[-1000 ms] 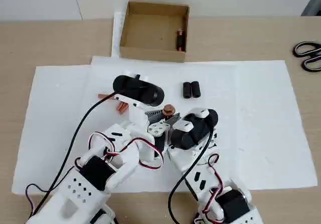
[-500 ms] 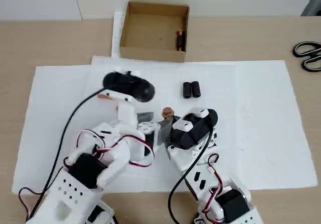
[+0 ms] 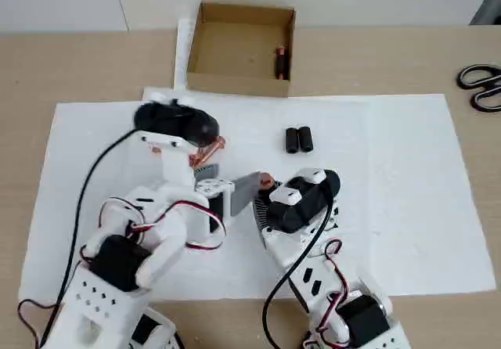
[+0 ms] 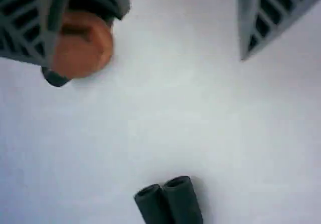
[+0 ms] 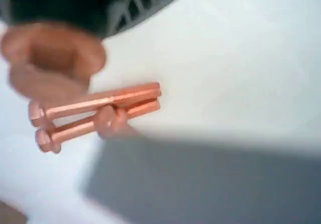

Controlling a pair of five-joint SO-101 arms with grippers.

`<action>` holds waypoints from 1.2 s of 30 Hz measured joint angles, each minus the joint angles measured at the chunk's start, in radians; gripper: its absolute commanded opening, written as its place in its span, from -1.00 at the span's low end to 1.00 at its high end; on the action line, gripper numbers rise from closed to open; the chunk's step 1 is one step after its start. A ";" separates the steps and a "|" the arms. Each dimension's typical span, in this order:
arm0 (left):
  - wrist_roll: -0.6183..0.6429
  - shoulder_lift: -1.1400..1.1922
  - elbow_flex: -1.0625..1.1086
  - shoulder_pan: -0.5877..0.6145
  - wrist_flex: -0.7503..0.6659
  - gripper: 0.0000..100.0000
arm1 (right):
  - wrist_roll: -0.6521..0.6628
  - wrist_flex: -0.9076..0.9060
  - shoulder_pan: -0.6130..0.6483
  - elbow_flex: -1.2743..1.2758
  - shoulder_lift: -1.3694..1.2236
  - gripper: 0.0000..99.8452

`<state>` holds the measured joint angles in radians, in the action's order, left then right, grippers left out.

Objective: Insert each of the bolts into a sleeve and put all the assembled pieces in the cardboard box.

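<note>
- Nearest, over the white sheet (image 3: 407,208): right claw (image 3: 264,189) pinched tight on a sleeved bolt (image 3: 266,180), copper head poking out, a dark sleeve end beside the head in the left wrist view.
- Just beside it: left claw (image 3: 244,186) spread wide, nothing gripped, grey tip close to the bolt head; touching or not, cannot tell.
- A little farther, on the left arm's side: loose bolts (image 3: 205,153) lying together, right at the rim of the left arm's black housing (image 3: 174,122) overhead.
- Beyond the right claw: two black sleeves (image 3: 298,139) side by side and touching, well apart from both claws, white sheet on every side.
- On the right arm's side: a broad run of sheet out to its edge.
- At the sheet's far edge, on the worktop (image 3: 78,67): cardboard box (image 3: 235,84), open-topped, with one assembled piece (image 3: 280,62) against the wall on the right arm's side.
- Far off toward the worktop's right-arm-side edge: scissors (image 3: 481,87).
</note>
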<state>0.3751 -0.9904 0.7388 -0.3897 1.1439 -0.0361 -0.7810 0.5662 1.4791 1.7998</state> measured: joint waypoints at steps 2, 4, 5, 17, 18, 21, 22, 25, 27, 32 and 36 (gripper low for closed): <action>-0.063 0.000 -0.044 0.095 0.038 -0.54 | 0.000 0.000 -0.009 0.000 0.000 -0.99; -0.146 0.000 -0.086 0.227 0.068 -0.54 | 0.000 0.000 -0.031 0.000 0.000 -0.99; -0.190 0.000 -0.106 0.308 0.072 -0.54 | 0.000 0.000 -0.043 0.000 -0.002 -0.99; -0.393 0.000 -0.135 0.698 0.253 -0.54 | 0.018 0.000 -0.292 -0.064 -0.209 -0.99; -0.393 0.000 -0.135 0.698 0.262 -0.54 | 0.025 0.000 -0.296 -0.114 -0.264 -0.99; -0.381 0.000 -0.129 0.700 0.276 -0.54 | 0.029 0.000 -0.308 -0.318 -0.473 -0.99; -0.381 0.000 -0.124 0.700 0.276 -0.54 | 0.031 0.000 -0.308 -0.396 -0.555 -0.99; -0.381 0.000 -0.112 0.700 0.278 -0.54 | 0.034 0.000 -0.310 -0.660 -0.827 -0.99; -0.377 0.000 -0.104 0.700 0.278 -0.54 | 0.035 0.000 -0.311 -0.850 -1.023 -0.99; -0.377 0.000 -0.080 0.700 0.278 -0.54 | 0.035 0.000 -0.311 -1.303 -1.498 -0.99; -0.377 0.000 -0.048 0.700 0.278 -0.54 | 0.035 0.000 -0.313 -1.648 -1.843 -0.99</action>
<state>-0.0023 -0.9904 0.6912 0.3099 1.4216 -0.0008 -0.7810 0.2532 -0.1688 -0.0430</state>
